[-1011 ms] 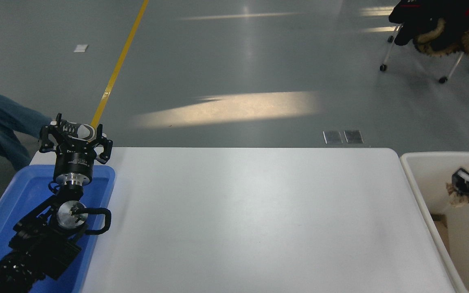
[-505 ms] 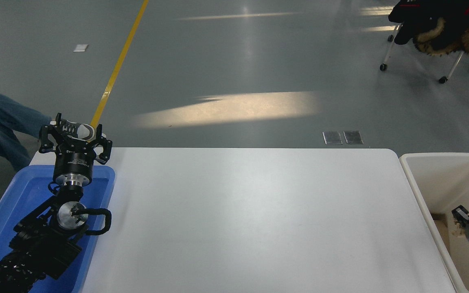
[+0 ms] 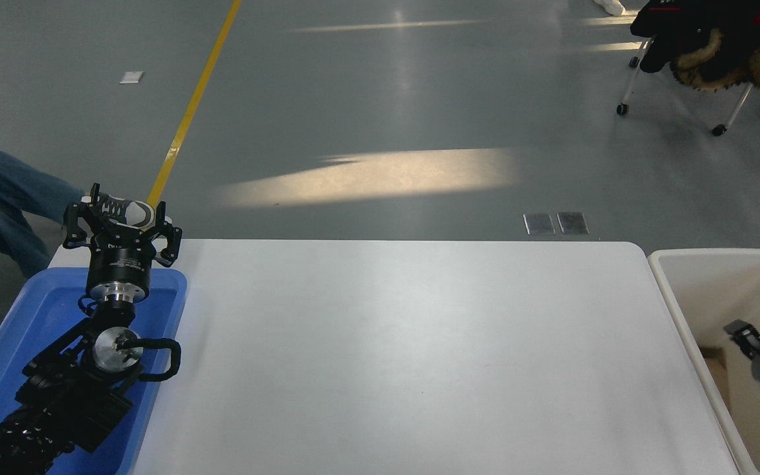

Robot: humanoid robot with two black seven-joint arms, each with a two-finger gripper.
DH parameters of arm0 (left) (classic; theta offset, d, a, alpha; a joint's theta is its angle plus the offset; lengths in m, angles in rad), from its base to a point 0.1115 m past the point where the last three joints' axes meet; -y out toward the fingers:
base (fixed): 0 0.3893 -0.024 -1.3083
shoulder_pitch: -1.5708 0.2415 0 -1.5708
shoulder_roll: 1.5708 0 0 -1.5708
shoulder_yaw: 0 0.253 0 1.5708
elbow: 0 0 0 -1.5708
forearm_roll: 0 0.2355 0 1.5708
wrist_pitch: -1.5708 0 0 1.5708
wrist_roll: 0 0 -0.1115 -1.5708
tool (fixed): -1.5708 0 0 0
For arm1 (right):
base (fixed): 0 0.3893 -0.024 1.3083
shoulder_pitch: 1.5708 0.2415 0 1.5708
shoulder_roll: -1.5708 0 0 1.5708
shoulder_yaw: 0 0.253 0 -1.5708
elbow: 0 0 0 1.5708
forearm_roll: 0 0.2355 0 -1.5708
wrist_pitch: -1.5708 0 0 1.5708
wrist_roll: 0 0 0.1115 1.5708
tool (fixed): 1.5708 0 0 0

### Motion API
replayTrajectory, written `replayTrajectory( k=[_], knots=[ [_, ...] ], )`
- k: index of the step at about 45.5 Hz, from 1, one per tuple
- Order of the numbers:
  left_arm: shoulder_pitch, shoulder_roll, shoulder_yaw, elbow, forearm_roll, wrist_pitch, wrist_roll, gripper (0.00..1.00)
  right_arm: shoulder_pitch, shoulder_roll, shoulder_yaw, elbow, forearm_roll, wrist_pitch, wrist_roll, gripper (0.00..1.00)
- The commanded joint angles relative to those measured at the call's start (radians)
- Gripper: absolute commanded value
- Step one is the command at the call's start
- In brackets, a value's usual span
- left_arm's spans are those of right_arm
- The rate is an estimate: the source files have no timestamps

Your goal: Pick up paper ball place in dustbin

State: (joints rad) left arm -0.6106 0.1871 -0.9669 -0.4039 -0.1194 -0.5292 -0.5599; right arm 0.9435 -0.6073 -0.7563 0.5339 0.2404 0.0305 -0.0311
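Grey workshop floor behind a bare white bench (image 3: 406, 356), with the dustbin at the right edge.

A yellow line crosses the floor at upper left, and a chair with a dark coat sits at upper right. The cream dustbin (image 3: 667, 290) fills the lower right; the right hand (image 3: 746, 333) hangs inside it, blurred, so I cannot tell whether it is spread or closed. No paper ball shows anywhere in the frame; it is probably down in the bin, out of sight. Such a wad would likely be light, soft and crushable, best pinched gently across its middle. The left hand (image 3: 123, 221) sits parked at lower left over a blue tray (image 3: 30, 316), fingers spread and holding nothing.
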Motion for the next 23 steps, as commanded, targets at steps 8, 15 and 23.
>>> replayTrajectory(
  k=[8, 15, 23],
  knots=[
    [-0.001, 0.0, 0.0, -0.001, 0.001, 0.0, 0.0, 0.99, 0.76, -0.114, -0.356, 0.806, -0.161, 0.014, 0.007, 1.0],
    [-0.001, 0.0, 0.0, -0.001, 0.001, 0.0, 0.0, 0.99, 1.053, 0.007, -0.474, 1.053, -0.159, 0.017, 0.007, 1.0],
    [0.0, 0.0, 0.0, 0.0, 0.0, 0.0, 0.0, 0.99, 1.331, 0.202, -0.534, 1.211, -0.129, 0.107, 0.005, 1.0]
  ],
)
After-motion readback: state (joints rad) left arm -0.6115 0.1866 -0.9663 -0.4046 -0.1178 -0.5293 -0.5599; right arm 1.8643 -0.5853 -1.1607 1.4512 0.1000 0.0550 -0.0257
